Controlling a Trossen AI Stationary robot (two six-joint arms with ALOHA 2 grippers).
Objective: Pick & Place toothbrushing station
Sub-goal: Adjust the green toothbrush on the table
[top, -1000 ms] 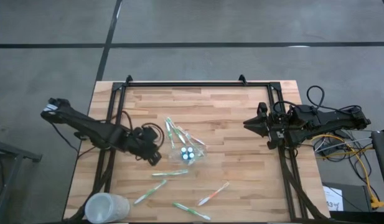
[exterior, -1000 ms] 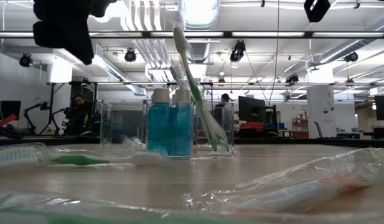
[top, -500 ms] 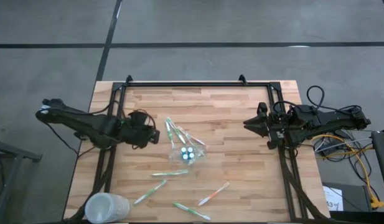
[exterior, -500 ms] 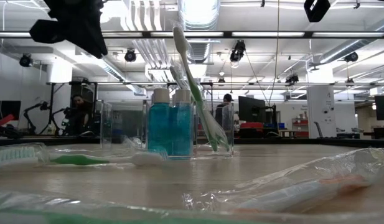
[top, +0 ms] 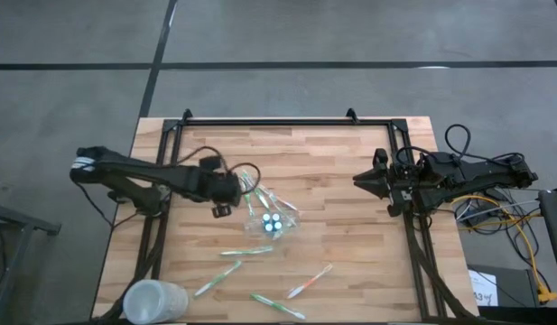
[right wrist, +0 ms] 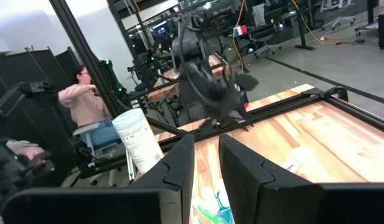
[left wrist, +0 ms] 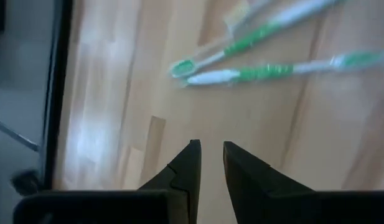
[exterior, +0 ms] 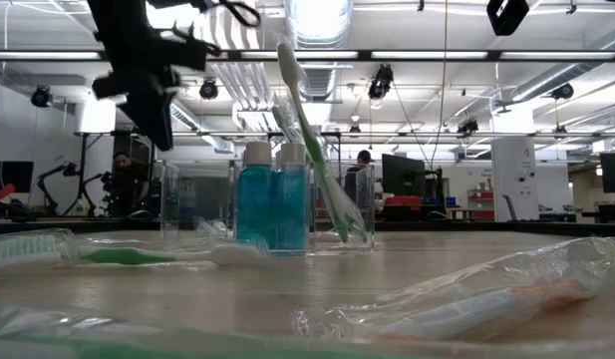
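Left pincer [top: 229,191] above the surface [top: 350,253], fingers [left wrist: 187,171] narrow with only a slim gap, gripping nothing. Toothbrushing station [top: 273,222] stands upright just beyond its tip, apart from it; blue tubes [exterior: 273,207] and a tilted green toothbrush [exterior: 309,135] inside. Loose green toothbrushes [left wrist: 254,53] lie further toward the front of the table. Right pincer [top: 361,179] waits well apart, narrow, nothing held.

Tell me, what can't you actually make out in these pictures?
- High view: the see-through holder nearly vanishes against the wood; its walls are too faint to trace.
- Low view: the wrapped toothbrush up front is blurred.
- Left wrist view: the green toothbrushes are blurred and cut by the edge.
- High view: the frosted cup is cut by the bottom edge.
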